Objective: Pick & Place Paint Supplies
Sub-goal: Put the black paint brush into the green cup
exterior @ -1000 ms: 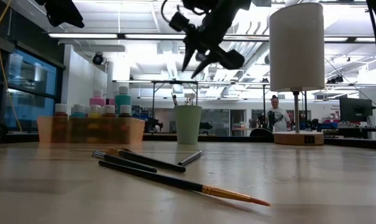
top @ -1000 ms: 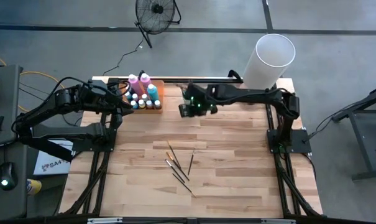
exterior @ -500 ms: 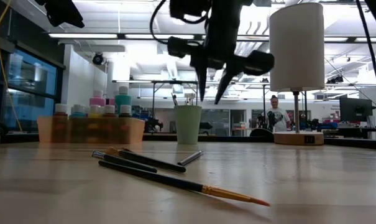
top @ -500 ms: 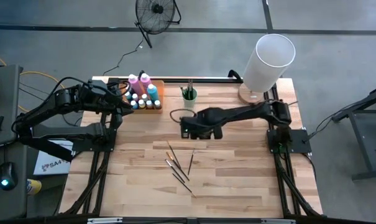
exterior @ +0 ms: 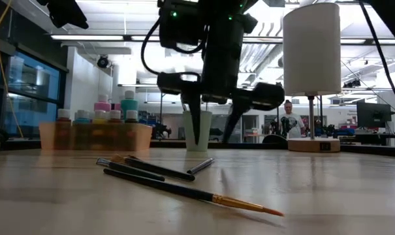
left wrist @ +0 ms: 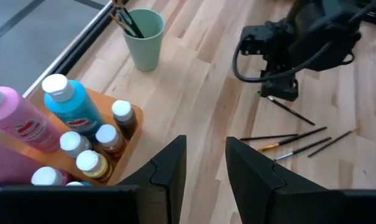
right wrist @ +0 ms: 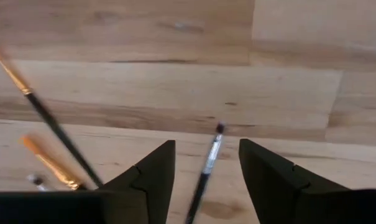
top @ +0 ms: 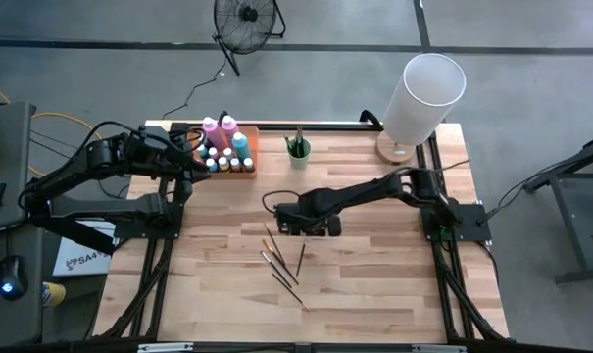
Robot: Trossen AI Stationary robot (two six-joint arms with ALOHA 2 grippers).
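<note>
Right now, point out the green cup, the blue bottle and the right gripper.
green cup [left wrist: 144, 53], left wrist view, on its outer wall.
blue bottle [left wrist: 76, 111], left wrist view, on its body.
right gripper [exterior: 210, 121], low view, midway between its open fingertips.

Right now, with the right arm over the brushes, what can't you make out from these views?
- Loose brushes: high view too small to count; the right end effector covers some.
- Orange tray: low view hides the back bottles.
- Green cup: low view, blocked by the right end effector.
</note>
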